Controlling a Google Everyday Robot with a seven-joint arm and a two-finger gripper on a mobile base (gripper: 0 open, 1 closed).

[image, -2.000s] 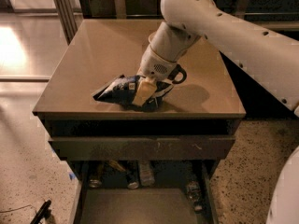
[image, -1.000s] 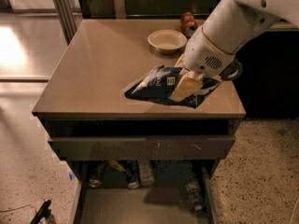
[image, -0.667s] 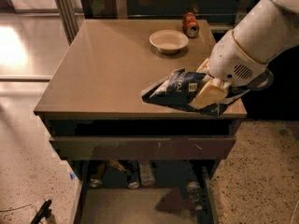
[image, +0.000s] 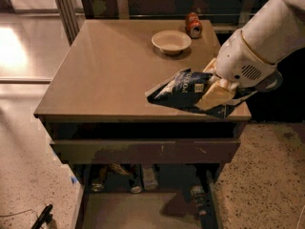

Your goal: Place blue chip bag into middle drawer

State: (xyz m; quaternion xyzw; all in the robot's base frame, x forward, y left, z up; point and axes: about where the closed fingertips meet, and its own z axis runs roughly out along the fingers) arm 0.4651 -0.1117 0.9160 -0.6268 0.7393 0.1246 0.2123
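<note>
The blue chip bag [image: 183,90] is dark navy with white print and hangs lifted just above the front right corner of the brown counter [image: 105,75]. My gripper [image: 215,90] is shut on the bag's right side, its cream fingers [image: 213,96] pinching the foil. The white arm comes in from the upper right. Below the counter, the middle drawer [image: 143,213] stands pulled out, with a flat grey-brown floor and thin dark side walls. It lies lower than the bag and to its left.
A cream bowl [image: 171,41] and an orange-red soda can [image: 193,25] stand at the back of the counter. A shallow drawer with a long dark-brown front panel [image: 143,151] sticks out under the counter. Several bottles and cans [image: 143,178] lie at the open drawer's back.
My gripper has carried the chip bag from the middle of the counter to the right and forward. The bag now hangs over the front right corner.
</note>
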